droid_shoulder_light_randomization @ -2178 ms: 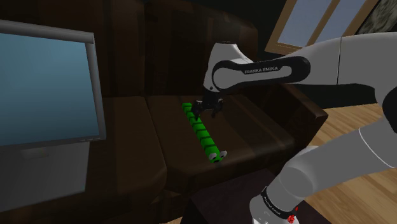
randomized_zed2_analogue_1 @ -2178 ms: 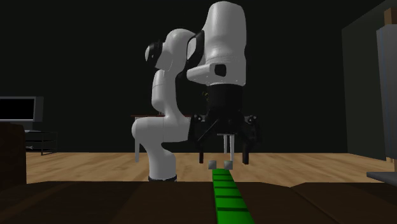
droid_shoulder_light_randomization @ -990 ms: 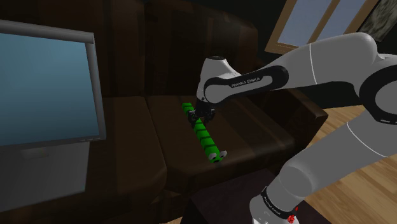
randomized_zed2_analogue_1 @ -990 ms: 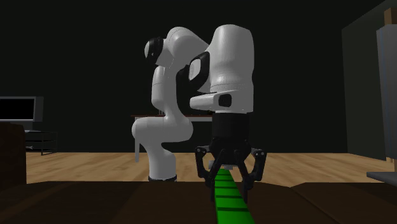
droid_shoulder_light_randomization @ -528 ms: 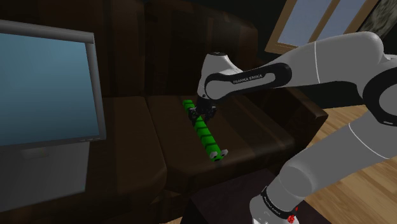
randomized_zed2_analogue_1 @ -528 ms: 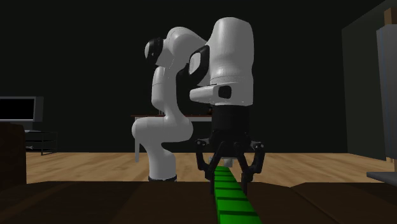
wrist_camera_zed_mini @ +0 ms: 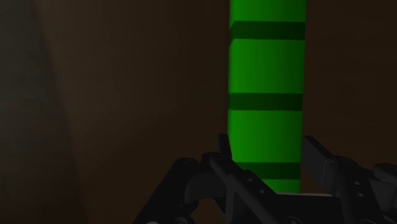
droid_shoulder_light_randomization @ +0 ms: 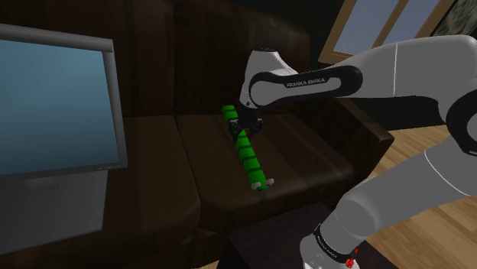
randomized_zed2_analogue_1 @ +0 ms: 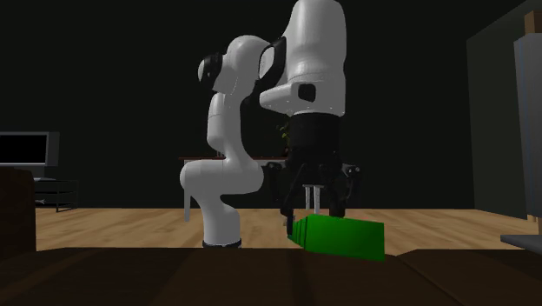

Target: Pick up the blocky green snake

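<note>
The blocky green snake [droid_shoulder_light_randomization: 247, 155] is a long chain of green segments stretched along the brown sofa seat [droid_shoulder_light_randomization: 298, 164]. My black gripper [droid_shoulder_light_randomization: 246, 125] is shut on it near its far end. Seen from across the sofa, the snake [randomized_zed2_analogue_1: 340, 237] hangs just above the seat edge under the gripper [randomized_zed2_analogue_1: 314, 213]. In the wrist view the green body [wrist_camera_zed_mini: 265, 70] runs away from the gripper [wrist_camera_zed_mini: 266, 170], with one finger pressed to each side of it. Its head end [droid_shoulder_light_randomization: 265, 182] lies low, close to the cushion.
A large screen [droid_shoulder_light_randomization: 53, 107] stands at the shoulder view's left, close to the sofa. The sofa back [droid_shoulder_light_randomization: 206, 61] rises behind the snake. A window [droid_shoulder_light_randomization: 382, 27] and wooden floor [droid_shoulder_light_randomization: 436, 145] are at the right. The dark stand [droid_shoulder_light_randomization: 267, 248] sits below.
The gripper came down over the snake's far end, shut on it, and has now risen a little. The snake has come up with it and shifted slightly.
</note>
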`<control>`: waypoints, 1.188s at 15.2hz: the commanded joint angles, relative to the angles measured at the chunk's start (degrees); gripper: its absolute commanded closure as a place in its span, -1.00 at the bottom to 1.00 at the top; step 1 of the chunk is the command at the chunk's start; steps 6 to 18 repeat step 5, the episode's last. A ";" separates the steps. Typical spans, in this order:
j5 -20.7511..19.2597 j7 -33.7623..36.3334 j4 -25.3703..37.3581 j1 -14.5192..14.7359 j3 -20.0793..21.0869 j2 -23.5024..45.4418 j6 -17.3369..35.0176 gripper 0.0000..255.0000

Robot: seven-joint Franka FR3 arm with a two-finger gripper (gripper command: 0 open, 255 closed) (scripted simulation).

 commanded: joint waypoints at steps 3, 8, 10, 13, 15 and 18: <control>0.17 -0.35 2.19 -0.01 -0.34 -1.10 -3.25 1.00; 0.17 -0.37 2.27 0.00 -0.35 -1.13 -3.37 1.00; 0.17 -0.37 2.27 0.00 -0.35 -1.13 -3.37 1.00; 0.17 -0.37 2.27 0.00 -0.35 -1.13 -3.37 1.00; 0.17 -0.37 2.27 0.00 -0.35 -1.13 -3.37 1.00; 0.17 -0.37 2.27 0.00 -0.35 -1.13 -3.37 1.00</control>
